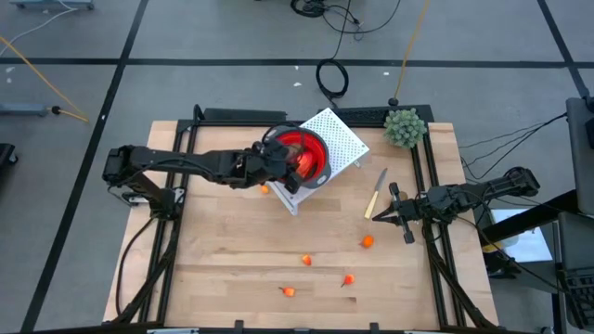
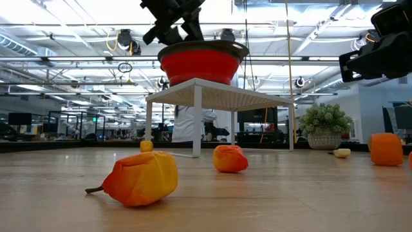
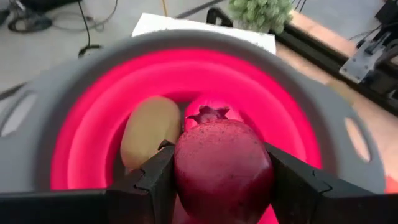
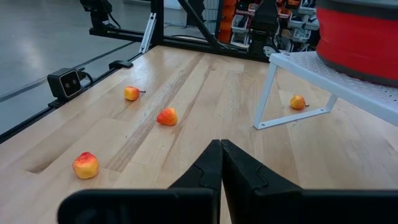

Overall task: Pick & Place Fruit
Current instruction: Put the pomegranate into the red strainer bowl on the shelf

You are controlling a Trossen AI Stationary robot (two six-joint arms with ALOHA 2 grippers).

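Wooden table (image 1: 232, 250) with a dark frame along its edges. On it: white perforated stand (image 1: 342, 139) near the far edge, green bushy plant (image 1: 406, 127) at the far right corner, pale-handled knife (image 1: 375, 195) right of the stand. Small orange fruits scattered over the near half (image 1: 368, 242) (image 1: 307, 261) (image 1: 348, 278) (image 1: 289, 291), one more just beside the stand's leg (image 1: 264, 189).

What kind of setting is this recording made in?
Most likely a robotics lab in a large open industrial hall: a framed wooden table on a grey floor with loose cables, ceiling ducting and strip lights, and workstations behind.
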